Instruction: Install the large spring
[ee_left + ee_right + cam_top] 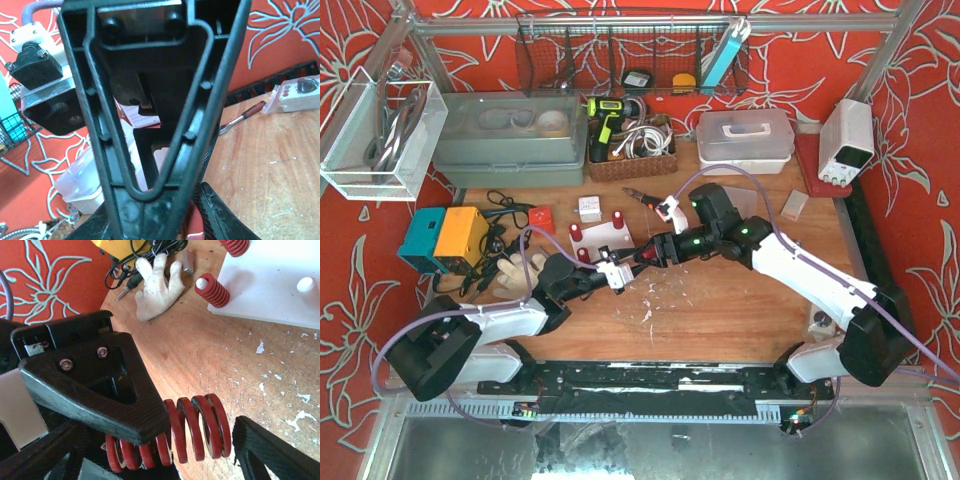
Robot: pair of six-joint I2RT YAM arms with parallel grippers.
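Note:
The large red spring [200,427] hangs above the table between the two grippers and lies roughly level. My left gripper [613,270] is shut on its near end; in the left wrist view a red coil [231,220] shows beside one of its fingers [222,207]. My right gripper [200,432] is open around the spring. My left gripper's finger overlaps the coils, and a small gap separates the spring's end from the right gripper's right finger [270,450]. The white plate [270,285] lies just beyond. It carries small red springs on pegs and a bare peg [306,284].
A white glove [157,282] and black cables lie left of the plate. A blue and yellow box [445,235] stands at the left. Red-handled pliers [640,195] lie behind the plate. Storage bins and a basket line the back, with a power supply [847,140] at the right.

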